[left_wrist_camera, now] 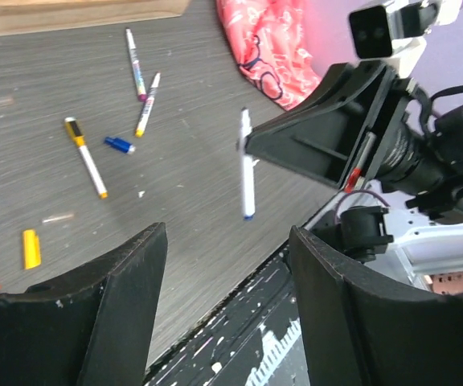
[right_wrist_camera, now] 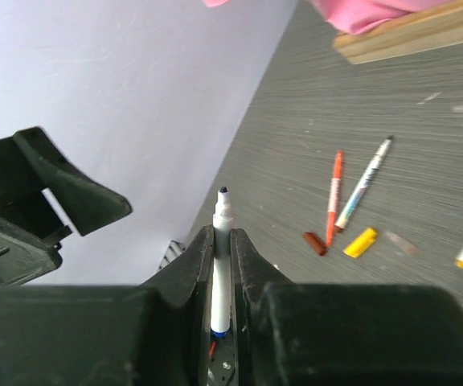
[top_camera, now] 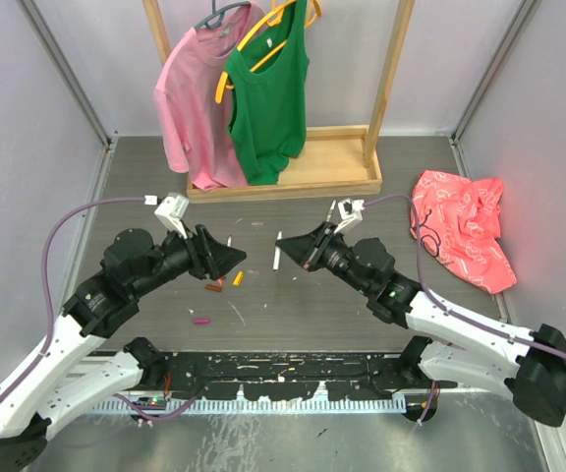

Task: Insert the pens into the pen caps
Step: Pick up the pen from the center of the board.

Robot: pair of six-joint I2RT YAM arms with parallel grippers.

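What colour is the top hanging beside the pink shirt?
Green. The tank top shows best in the top external view.

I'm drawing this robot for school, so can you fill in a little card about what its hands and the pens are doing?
Right gripper: shut on a white pen
Held pen's tip: bare, no cap
Left gripper: open, empty, near that pen
Blue cap: loose on the table
Yellow cap: loose on the table
Orange pen: lying beside a brown cap
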